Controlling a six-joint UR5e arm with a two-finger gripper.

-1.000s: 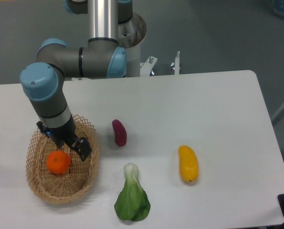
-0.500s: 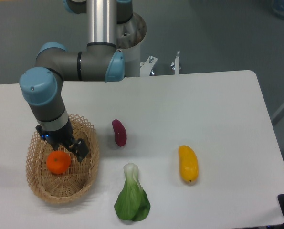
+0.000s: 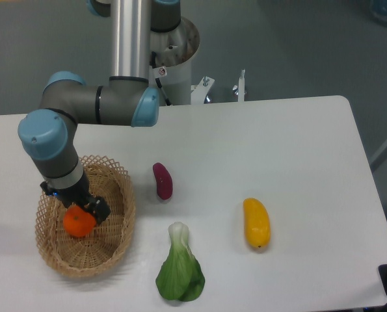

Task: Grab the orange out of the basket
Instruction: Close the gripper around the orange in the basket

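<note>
Approach phase, grasp not yet confirmed. Small round bright-orange orange [image 3: 78, 223] is sitting inside the oval tan woven wicker basket [image 3: 115, 247], toward its left-centre. Black two-finger gripper [image 3: 84, 213] is hanging directly above the fruit, its lower end overlapping the orange's upper right edge. One dark finger [image 3: 100, 211] is showing just right of the orange; the other is hidden behind the wrist, so I cannot tell how wide the jaws are standing or whether they are touching the fruit.

Key relation: orange is lying immediately below and slightly left of the gripper, practically between the fingers. Being round, it is offering no long axis to align with, so finger orientation is mattering little.

Change against the frames from a second and half a second ago: gripper has been shifting left and down into the basket, from near the right rim to right over the orange. Orange and basket are sitting in the same spots.

Judgement: remaining work is closing on the fruit and lifting clear of the rim.
</note>
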